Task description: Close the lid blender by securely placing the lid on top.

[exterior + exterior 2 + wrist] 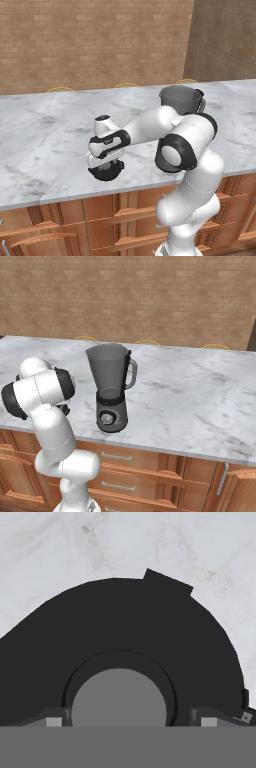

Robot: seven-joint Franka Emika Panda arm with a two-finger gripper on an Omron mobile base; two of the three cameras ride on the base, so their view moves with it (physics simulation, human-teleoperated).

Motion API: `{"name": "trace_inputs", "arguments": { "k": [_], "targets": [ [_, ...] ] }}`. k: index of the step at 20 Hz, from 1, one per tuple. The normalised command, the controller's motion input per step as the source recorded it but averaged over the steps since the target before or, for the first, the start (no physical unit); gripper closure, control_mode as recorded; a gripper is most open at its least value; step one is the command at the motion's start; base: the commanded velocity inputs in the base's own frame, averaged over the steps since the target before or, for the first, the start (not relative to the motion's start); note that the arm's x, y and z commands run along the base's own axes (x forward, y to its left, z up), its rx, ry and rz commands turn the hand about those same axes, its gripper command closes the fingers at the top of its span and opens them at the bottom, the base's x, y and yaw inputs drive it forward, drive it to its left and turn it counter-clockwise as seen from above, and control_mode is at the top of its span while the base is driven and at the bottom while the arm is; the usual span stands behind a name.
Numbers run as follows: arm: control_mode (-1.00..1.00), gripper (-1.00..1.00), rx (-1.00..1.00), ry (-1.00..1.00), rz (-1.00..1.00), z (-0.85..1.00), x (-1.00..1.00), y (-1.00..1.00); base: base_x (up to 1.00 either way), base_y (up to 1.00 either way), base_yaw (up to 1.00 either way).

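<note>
Gripper [120,721] fingers sit spread on either side of the lid's [120,627] grey knob, not yet pinching, I judge; the lid lies flat on the counter [45,135], well apart from the uncovered blender [111,388]. Everything's left: grasp, lift, carry over. Counter edge is near.

Black lid [125,637] flat; blender [111,387] open-topped

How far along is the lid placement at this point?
Early. The blender jar stands open-topped on the counter, nothing on it. In hand: the gripper is down over the lid, jaws straddling its grey knob; a firm grip can't be confirmed. Left: lift, carry over, seat it on the jar.
</note>
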Motion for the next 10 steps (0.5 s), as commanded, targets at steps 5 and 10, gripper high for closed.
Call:
{"name": "trace_inputs", "arguments": {
  "k": [5, 10],
  "targets": [
    [-1.00, 1.00, 0.00, 0.00, 0.00, -0.24, 0.00, 0.01, 0.00, 0.00, 0.00],
    [-1.00, 1.00, 0.01, -0.02, 0.00, -0.09, 0.00, 0.00, 0.00, 0.00, 0.00]
  ]
}}
